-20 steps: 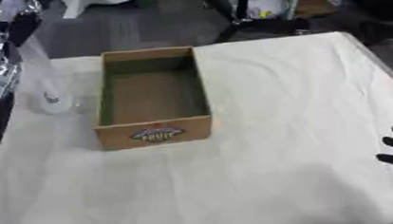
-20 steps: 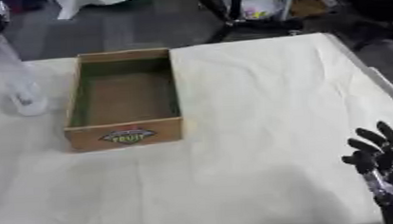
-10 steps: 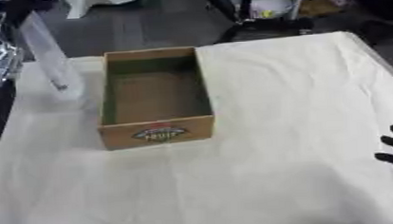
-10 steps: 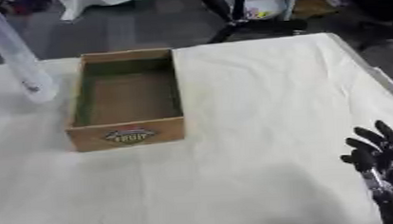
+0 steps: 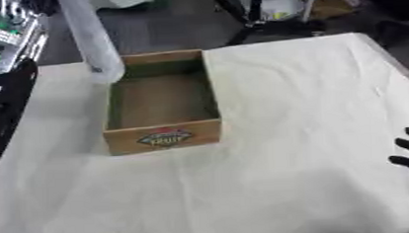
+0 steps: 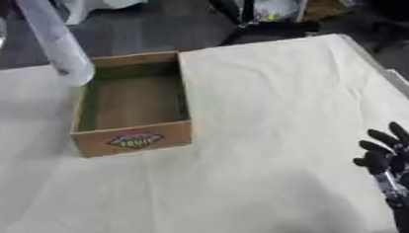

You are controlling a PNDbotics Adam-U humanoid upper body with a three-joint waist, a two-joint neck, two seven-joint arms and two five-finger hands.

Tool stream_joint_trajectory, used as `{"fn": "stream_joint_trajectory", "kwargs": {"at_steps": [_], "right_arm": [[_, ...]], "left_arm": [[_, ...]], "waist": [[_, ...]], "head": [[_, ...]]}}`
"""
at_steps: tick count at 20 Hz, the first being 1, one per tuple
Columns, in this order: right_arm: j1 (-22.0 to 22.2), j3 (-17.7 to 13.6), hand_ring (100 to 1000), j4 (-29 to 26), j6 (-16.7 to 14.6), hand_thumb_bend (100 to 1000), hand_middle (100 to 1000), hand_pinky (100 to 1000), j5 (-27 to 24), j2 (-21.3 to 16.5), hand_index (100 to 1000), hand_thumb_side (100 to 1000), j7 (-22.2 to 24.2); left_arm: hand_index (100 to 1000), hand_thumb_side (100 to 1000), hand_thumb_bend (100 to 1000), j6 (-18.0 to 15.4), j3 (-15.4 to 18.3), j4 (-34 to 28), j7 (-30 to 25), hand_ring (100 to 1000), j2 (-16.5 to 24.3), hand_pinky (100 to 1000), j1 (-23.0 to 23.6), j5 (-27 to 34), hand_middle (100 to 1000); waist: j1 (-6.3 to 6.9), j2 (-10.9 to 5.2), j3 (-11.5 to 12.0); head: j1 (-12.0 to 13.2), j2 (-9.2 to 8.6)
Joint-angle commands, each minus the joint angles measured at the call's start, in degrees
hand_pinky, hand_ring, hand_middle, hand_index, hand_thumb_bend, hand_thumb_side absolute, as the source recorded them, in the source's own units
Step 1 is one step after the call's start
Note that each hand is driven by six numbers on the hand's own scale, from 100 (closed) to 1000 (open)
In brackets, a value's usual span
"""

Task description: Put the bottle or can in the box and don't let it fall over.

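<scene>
1. A clear, pale bottle (image 6: 56, 42) hangs tilted above the far-left corner of the box (image 5: 162, 106), its lower end (image 5: 108, 71) at the box's far-left rim and its upper part leaning up and to the left, out past the top edge of the view.
2. The bottle's base is off the counter (image 5: 294, 109); whether it touches the box rim cannot be told.
3. The left robot hand (image 5: 10, 35) shows as a silvery and black shape at the upper left, just beside the bottle; what its fingers are doing cannot be told, and no contact with the bottle can be made out.
4. A black part of the left arm (image 5: 2, 105) runs down the left edge of the counter.
5. The box is an open, shallow cardboard tray, brown outside and greenish on the inner walls, with a red and dark label on its near wall (image 5: 164, 137).
6. It sits on the left half of the counter, toward the far edge, with nothing inside it.
7. The counter is covered with a cream cloth, faintly creased.
8. The right robot hand (image 6: 389, 156) rests near the near-right corner of the counter, fingers spread and pointing up, holding nothing.
</scene>
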Motion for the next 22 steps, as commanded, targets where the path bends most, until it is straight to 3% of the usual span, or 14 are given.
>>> {"fn": "stream_joint_trajectory", "kwargs": {"at_steps": [1,6,8,11,12,13,14,18,22], "right_arm": [[-0.11,-0.06,836,-0.61,0.01,457,841,699,0.15,-1.04,1000,483,0.12],[-0.29,0.11,836,-0.56,0.04,455,841,700,0.09,-0.8,1000,484,0.25],[-0.39,0.1,836,-0.6,0.03,454,841,700,0.09,-0.69,1000,485,0.27],[-0.29,0.02,836,-0.59,0.02,454,841,700,0.19,-0.68,1000,484,0.18],[-0.22,-0.03,836,-0.58,0.02,455,841,700,0.23,-0.66,1000,488,0.13],[-0.12,-0.1,836,-0.57,0.01,453,841,700,0.27,-0.66,1000,487,0.06],[-0.05,-0.19,836,-0.56,0.01,453,841,700,0.32,-0.66,1000,485,-0.04],[0.37,-0.57,836,-0.51,-0.01,453,841,700,0.56,-0.8,1000,485,-0.49],[0.72,-0.86,836,-0.52,-0.01,452,841,700,0.82,-0.98,1000,485,-0.83]], "left_arm": [[534,357,100,0.38,-1.95,-1.84,-2.28,596,-0.83,430,-0.58,0.08,425],[566,249,100,0.68,-5.11,1.35,-6.38,642,-4.43,484,3.05,-2.1,458],[632,245,100,-0.11,-6.32,2.31,-9.05,720,-5.46,557,4.55,-3.94,523],[695,366,100,-1.88,-6.94,1.97,-12.61,786,-5.7,603,6.56,-6.84,600],[782,561,304,-2.46,-6.79,1.24,-13.12,855,-5.4,652,7.33,-7.55,703],[796,570,355,-2.87,-6.54,0.2,-13.27,876,-4.87,666,8.2,-8.17,735],[843,659,491,-3.15,-6.07,-1.24,-12.95,921,-4.21,699,9.11,-8.67,788],[915,737,627,-2.49,-3.28,-8.67,-9.99,991,-0.08,748,13.88,-9.97,889],[924,757,595,-0.19,-0.16,-16.47,-10.1,1000,4.76,758,21.03,-13.15,919]], "waist": [[-0.16,-1.29,-0.13],[-0.44,-1.18,-0.35],[-0.5,-1.15,-0.33],[-0.53,-1.15,-0.17],[-0.51,-1.22,-0.04],[-0.48,-1.31,0.1],[-0.46,-1.4,0.29],[-0.23,-1.89,1.49],[-0.1,-2.33,3.13]], "head": [[-0.45,-0.16],[-1.18,-0.91],[-1.28,-0.97],[-1.52,-1.16],[-1.59,-1.12],[-1.72,-1.05],[-1.9,-0.96],[-2.7,-0.6],[-3.44,-0.29]]}}
